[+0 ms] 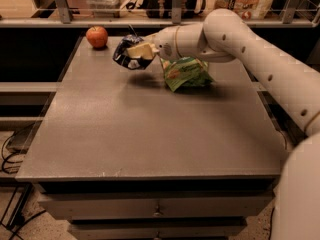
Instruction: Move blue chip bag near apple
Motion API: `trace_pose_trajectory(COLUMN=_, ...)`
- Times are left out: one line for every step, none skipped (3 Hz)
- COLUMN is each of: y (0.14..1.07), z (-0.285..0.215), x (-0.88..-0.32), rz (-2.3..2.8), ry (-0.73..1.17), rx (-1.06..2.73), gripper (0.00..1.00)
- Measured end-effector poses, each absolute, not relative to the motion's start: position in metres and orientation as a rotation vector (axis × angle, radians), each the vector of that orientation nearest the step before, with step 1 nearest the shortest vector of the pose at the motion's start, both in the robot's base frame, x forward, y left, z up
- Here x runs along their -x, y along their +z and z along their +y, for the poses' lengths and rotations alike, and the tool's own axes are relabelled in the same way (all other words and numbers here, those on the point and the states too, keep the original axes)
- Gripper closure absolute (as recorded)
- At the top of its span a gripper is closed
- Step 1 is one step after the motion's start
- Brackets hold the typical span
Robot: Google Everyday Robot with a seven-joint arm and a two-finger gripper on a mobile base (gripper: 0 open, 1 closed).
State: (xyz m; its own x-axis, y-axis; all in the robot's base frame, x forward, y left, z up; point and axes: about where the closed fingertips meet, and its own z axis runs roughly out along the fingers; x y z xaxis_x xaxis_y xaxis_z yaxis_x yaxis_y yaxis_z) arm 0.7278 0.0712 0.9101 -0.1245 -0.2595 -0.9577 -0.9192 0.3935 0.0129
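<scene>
Most of the job looks done to us: over the wide grey bench (150,134) the white arm (260,49) reaches past the green snack bag (186,73), and the gripper (138,50) has its fingers clamped on the blue chip bag (122,59), held clear of the surface, near the apple (97,36) but apart from it. We judge that lowering and releasing remain. We can read no lettering on either bag.
</scene>
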Motion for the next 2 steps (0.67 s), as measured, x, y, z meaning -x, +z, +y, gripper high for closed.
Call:
trace_pose_trajectory(y=0.9373, z=0.0628, x=-0.7444, rz=1.591, ry=0.772, rx=1.036, gripper=1.0)
trace_pose_trajectory(y=0.9372, z=0.0635, x=-0.7441, rz=1.591, ry=0.774, rx=1.037, gripper=1.0)
